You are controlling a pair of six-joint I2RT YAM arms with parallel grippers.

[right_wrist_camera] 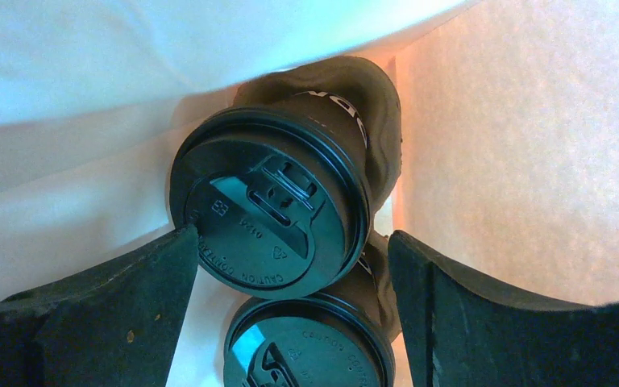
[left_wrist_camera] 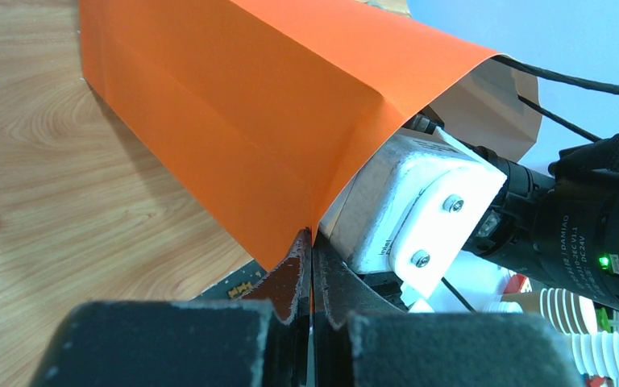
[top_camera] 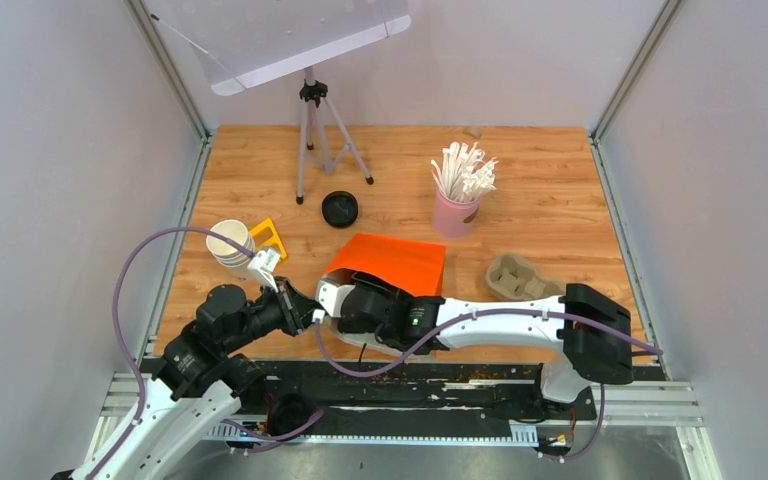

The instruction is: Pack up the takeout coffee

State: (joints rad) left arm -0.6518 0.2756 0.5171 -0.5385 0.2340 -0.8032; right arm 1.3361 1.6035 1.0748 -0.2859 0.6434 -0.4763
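An orange paper bag lies on its side on the wooden table, mouth toward the arms. My left gripper is shut on the edge of the bag, holding the mouth up. My right gripper is inside the bag and hidden in the top view. Its jaws stand open and wide. Two takeout coffee cups with black lids lie inside, one above the other, lids facing the camera. The left finger touches the upper lid's rim. The right finger is apart from both cups.
A stack of lidless white cups and a yellow object sit left of the bag. A loose black lid, a pink cup of straws, a brown pulp tray and a tripod stand further back.
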